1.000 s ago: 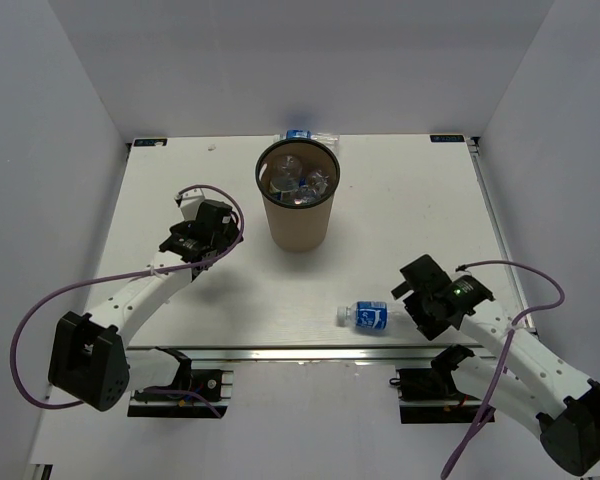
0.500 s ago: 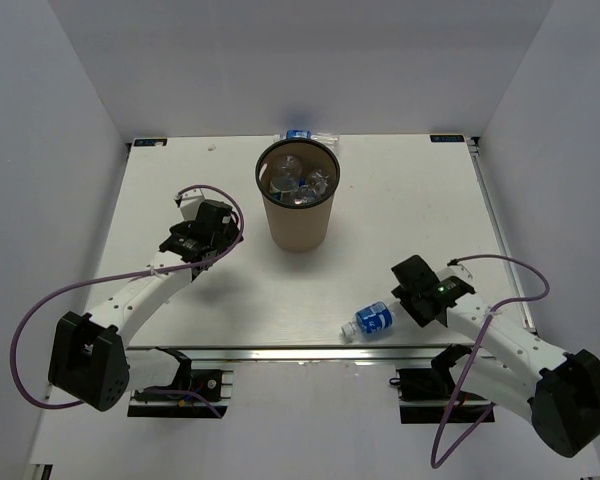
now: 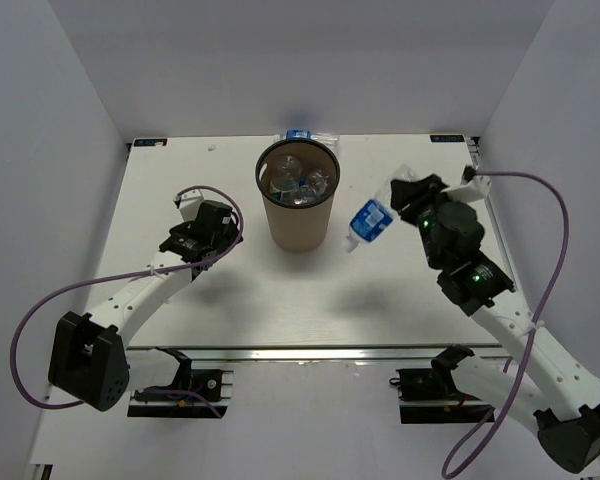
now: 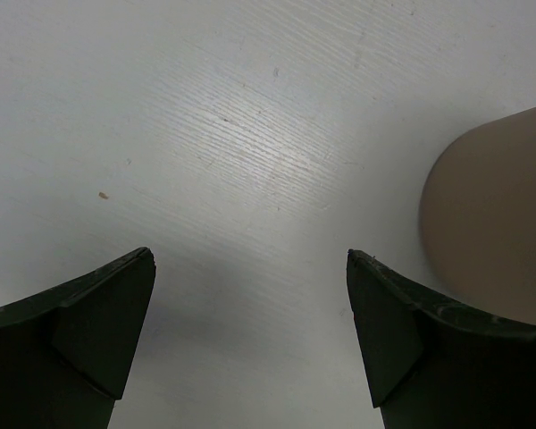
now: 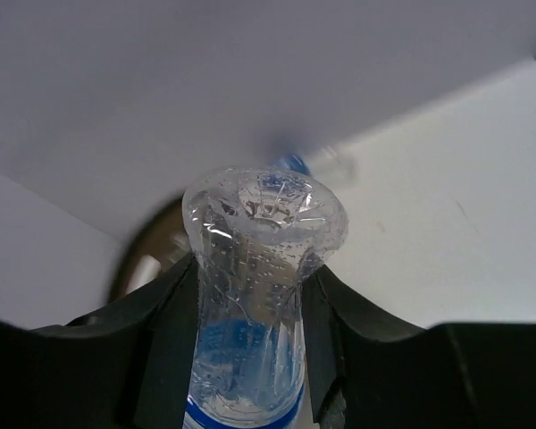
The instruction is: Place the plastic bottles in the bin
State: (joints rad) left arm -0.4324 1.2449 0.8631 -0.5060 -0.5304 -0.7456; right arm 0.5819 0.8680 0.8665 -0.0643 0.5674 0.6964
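The brown cardboard bin (image 3: 298, 228) stands at the back middle of the table, with several clear plastic bottles (image 3: 298, 180) inside it. My right gripper (image 3: 404, 200) is raised to the right of the bin and is shut on a plastic bottle with a blue label (image 3: 370, 222), which tilts down toward the bin. In the right wrist view the bottle (image 5: 250, 357) is squeezed between both fingers, its clear base toward the camera, and the bin's rim (image 5: 152, 246) lies blurred behind. Another bottle (image 3: 302, 134) lies behind the bin. My left gripper (image 4: 250, 259) is open and empty, left of the bin (image 4: 491, 223).
White walls close in the table on three sides. The left arm (image 3: 140, 290) stretches over the table's left half. Clamps and cables sit along the near edge (image 3: 300, 352).
My right gripper shut on the bottle lying near the front edge, lifted it, and carried it back and up to the right of the bin. The left arm has not moved.
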